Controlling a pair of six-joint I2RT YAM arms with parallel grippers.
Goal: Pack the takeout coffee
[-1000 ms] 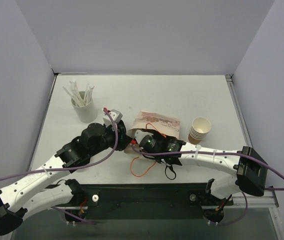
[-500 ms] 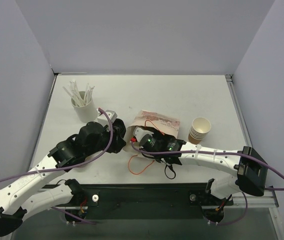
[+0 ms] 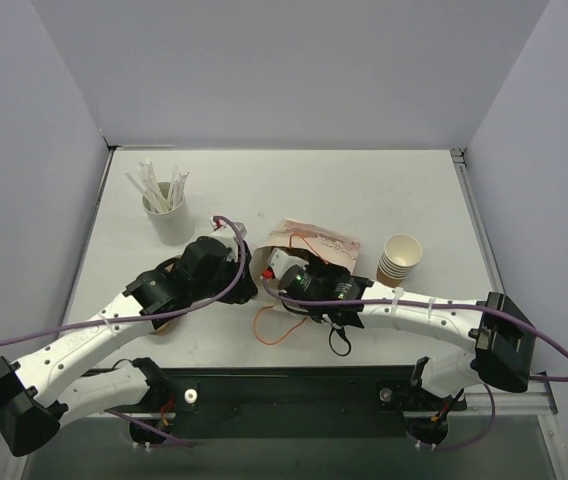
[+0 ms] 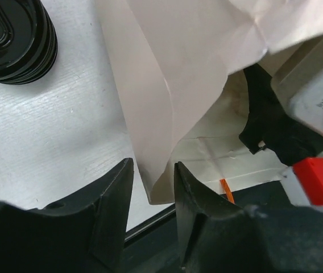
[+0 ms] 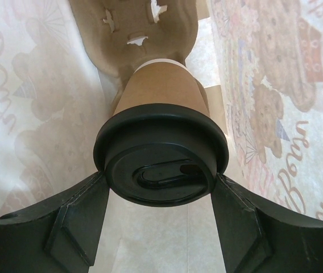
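Grey walls close in a white table [image 3: 364, 190], seen from above. A printed paper bag [image 3: 319, 240] lies on it. A white pot of sticks [image 3: 167, 215] stands beyond the bag's left end, and a stack of lidless paper cups [image 3: 399, 258] stands just right of the bag. The left arm [image 3: 114, 325] and the right arm [image 3: 414, 310] meet at the bag's near left corner. Their wrists hide the fingers and the drink from this view.

The left wrist camera shows what the top view hides. The left pincer [image 4: 153, 187] is closing on the bag's edge, with paper between its black fingers but not yet pinched. A stack of black lids [image 4: 13, 40] sits on the table left of the bag.

Only the right wrist camera looks inside the bag. There the right pincer [image 5: 160, 185] grips the takeout coffee [image 5: 160, 91], one finger on each side of the black lid's rim. The lid faces the camera. The cup's long axis runs straight away from the pincer, deeper into the bag, with its base at a pulp cup carrier [image 5: 139, 28]. Whether the base is seated in the carrier cannot be told.
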